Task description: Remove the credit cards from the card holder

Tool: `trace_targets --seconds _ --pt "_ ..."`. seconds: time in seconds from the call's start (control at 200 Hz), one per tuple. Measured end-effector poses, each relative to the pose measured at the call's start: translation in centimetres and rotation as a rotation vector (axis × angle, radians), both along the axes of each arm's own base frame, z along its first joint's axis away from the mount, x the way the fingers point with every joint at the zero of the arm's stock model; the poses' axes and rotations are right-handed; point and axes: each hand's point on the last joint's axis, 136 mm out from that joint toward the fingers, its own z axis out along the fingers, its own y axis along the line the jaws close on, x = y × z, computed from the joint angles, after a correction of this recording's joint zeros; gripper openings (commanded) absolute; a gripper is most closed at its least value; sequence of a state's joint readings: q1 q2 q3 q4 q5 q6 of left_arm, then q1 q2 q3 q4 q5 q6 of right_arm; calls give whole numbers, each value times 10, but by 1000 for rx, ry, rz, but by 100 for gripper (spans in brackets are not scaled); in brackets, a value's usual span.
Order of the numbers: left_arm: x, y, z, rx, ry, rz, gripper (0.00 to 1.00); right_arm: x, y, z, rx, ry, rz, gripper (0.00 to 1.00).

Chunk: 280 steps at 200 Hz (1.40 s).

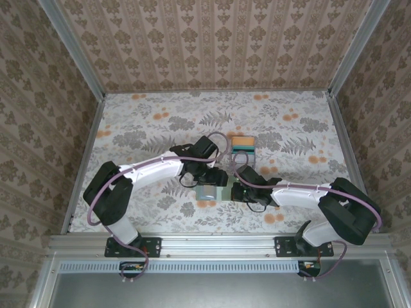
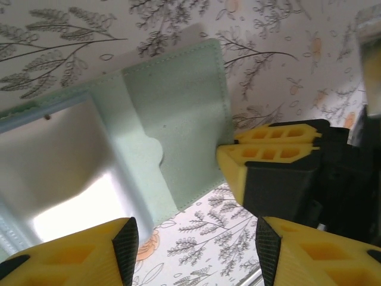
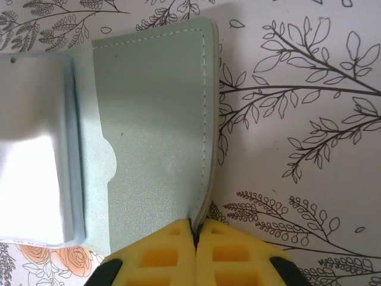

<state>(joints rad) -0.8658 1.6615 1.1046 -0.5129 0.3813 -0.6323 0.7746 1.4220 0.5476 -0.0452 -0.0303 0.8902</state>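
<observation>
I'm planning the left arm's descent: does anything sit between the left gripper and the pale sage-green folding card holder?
Nothing visible does. The left gripper hovers open over the pale sage-green folding card holder. The right gripper pinches that holder's outer edge, beside the path, not in it.

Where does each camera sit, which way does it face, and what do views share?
Top external: above and behind, facing down at the floral table; left arm and right arm show.
Left wrist: on the left arm, facing down at the pale sage-green folding card holder; left gripper fingers apart at the bottom.
Right wrist: on the right arm, facing the holder's flap; right gripper fingers pinch its edge.
Shared: the card holder.
</observation>
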Motion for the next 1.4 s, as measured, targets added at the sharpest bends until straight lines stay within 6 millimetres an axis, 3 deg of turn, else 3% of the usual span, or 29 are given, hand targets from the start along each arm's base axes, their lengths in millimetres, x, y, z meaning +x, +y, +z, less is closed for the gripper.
trace_targets --seconds 0.26,0.36,0.86,1.4 --pt "9 37 -25 107 34 100 58 0 0 0 1 -1 0 8" --pt "7 42 -29 126 46 110 58 0 0 0 1 -1 0 8" --pt "2 44 -44 164 82 101 58 0 0 0 1 -1 0 8" --pt "-3 20 -30 74 61 37 58 0 0 0 2 0 -2 8"
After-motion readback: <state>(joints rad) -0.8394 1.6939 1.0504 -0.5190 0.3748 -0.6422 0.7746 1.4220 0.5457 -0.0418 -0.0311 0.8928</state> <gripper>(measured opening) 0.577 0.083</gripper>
